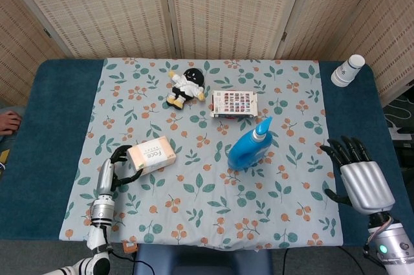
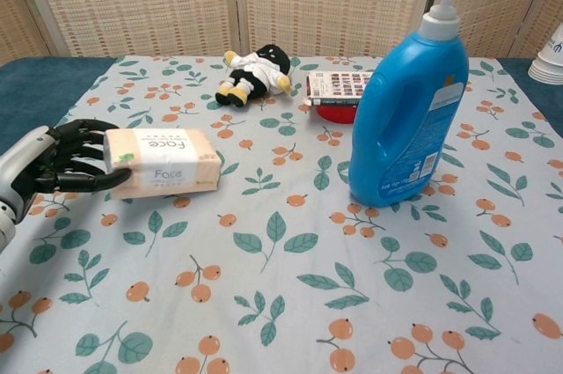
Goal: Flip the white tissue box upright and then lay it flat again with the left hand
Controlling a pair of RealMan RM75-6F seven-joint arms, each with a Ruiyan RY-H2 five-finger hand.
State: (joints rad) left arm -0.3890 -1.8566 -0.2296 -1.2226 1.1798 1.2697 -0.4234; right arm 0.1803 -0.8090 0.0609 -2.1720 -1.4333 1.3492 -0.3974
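Well to the left of the blue pump bottle [image 2: 407,101], the white tissue box [image 2: 163,161] is held just above the floral cloth [image 1: 207,217] that covers the table [image 1: 52,126], its "Face" lettering turned upward. The left hand [image 2: 54,161] grips its left end: the dark fingers [image 2: 81,143] curl over the top edge while the thumb runs along the lower front, so the box is clamped between them, and it appears to be still slightly above the cloth, though the chest view does not settle by how much. By my reading this is a soft paper-wrapped pack rather than a stiff carton, so it should be light, slightly squashy under pressure and a little slick on its wrapper; a moderate squeeze across the short end, as now, looks the sensible hold, because pinching the middle could dent it and a loose hold could let it slide. Far right of the bottle, near the table's edge, the right hand [image 1: 359,175] hovers with its fingers spread and holds nothing. Beyond the bottle lie a small printed box [image 1: 234,103] and a plush doll [image 1: 186,87].
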